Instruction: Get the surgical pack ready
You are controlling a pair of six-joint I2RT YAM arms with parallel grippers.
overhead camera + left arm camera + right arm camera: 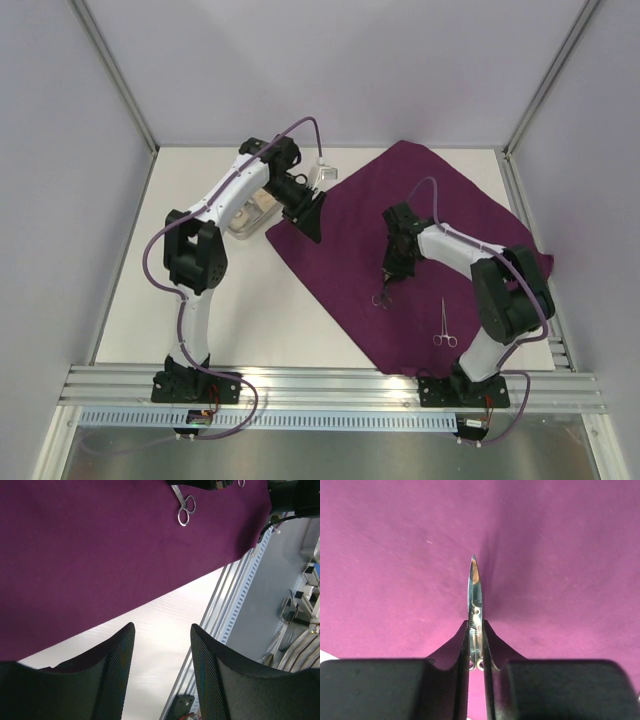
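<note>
Right gripper [476,630] pinches scissors edge-on, long axis along its fingers [455,650], rings toward the cloth [395,555]. Left gripper [162,640] hangs open over the cloth's edge beside bare table [165,612].

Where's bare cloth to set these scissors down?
Bare cloth spreads between the right gripper with its scissors and the far edge, and leftward toward the left gripper. It is tighter near the clamp by the near edge.

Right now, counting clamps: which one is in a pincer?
None; scissors are pinched edge-on in the right pincer; the clamp lies flat and loose, to its right.
</note>
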